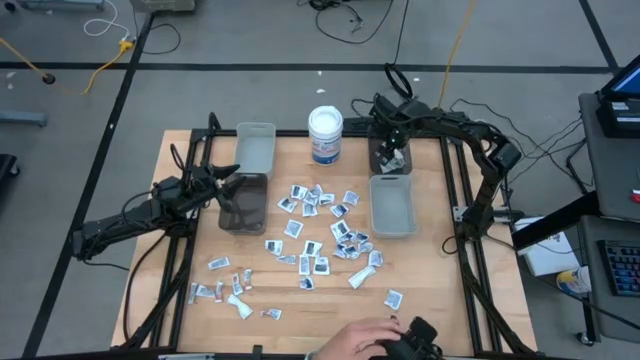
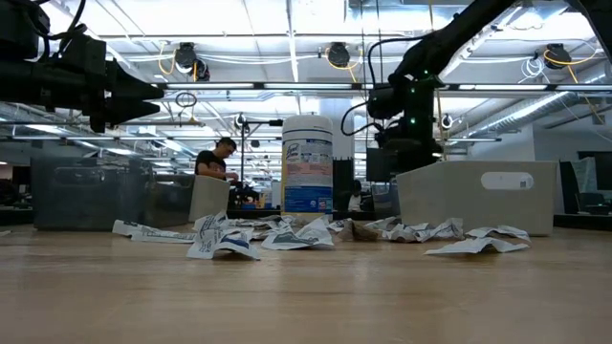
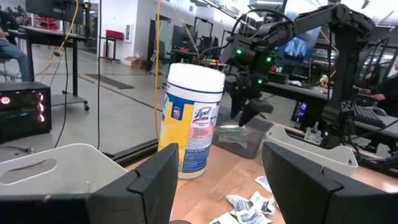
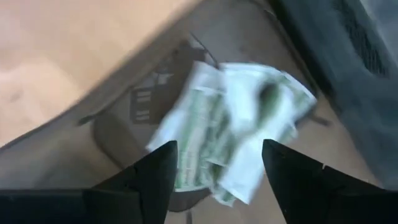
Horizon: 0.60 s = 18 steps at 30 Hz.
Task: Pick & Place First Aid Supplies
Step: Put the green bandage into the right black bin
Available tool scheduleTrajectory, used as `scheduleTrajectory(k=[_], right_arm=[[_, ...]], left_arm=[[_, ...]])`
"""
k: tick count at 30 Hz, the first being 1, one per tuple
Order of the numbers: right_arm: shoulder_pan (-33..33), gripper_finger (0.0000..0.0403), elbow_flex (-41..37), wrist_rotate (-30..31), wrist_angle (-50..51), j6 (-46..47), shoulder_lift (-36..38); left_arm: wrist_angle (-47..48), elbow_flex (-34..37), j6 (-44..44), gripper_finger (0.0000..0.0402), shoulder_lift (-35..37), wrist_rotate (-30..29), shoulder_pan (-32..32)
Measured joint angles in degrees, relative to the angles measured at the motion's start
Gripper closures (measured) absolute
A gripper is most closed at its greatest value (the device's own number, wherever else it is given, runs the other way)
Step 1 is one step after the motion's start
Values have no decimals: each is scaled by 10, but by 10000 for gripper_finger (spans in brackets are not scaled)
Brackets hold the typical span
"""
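The first aid supplies (image 1: 318, 240) lie scattered as small flat packets over the middle of the wooden table. My right gripper (image 4: 219, 168) hangs open, pointing down over a small dark clear bin (image 1: 390, 158) at the far right. Pale greenish-white sachets (image 4: 230, 124) lie on that bin's floor below the fingers, clear of them. My left gripper (image 3: 214, 180) stands open and level at the table's left, above a dark clear bin (image 1: 243, 203), with nothing between its fingers. The left wrist view shows my right gripper (image 3: 249, 115) farther off, over its bin.
A white round tub with a blue label (image 1: 325, 135) stands at the far middle. There is a light grey bin (image 1: 255, 147) at the far left and another (image 1: 392, 205) right of the packets. A person's hand (image 1: 362, 338) rests at the near edge.
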<state>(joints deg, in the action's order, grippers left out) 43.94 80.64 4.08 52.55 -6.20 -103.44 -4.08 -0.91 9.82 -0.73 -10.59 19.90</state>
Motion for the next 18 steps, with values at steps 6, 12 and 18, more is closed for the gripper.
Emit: scheduleTrajectory(k=[6,12,18], right_arm=[[-25,166,1,3,1,-100,16],[-44,175,0,3,37,-201,50],[-64,180,0,2,78,-234,93]], left_arm=[[0,0,0,165,0,0,0],[0,0,0,165,0,0,0],[0,0,0,165,0,0,0]])
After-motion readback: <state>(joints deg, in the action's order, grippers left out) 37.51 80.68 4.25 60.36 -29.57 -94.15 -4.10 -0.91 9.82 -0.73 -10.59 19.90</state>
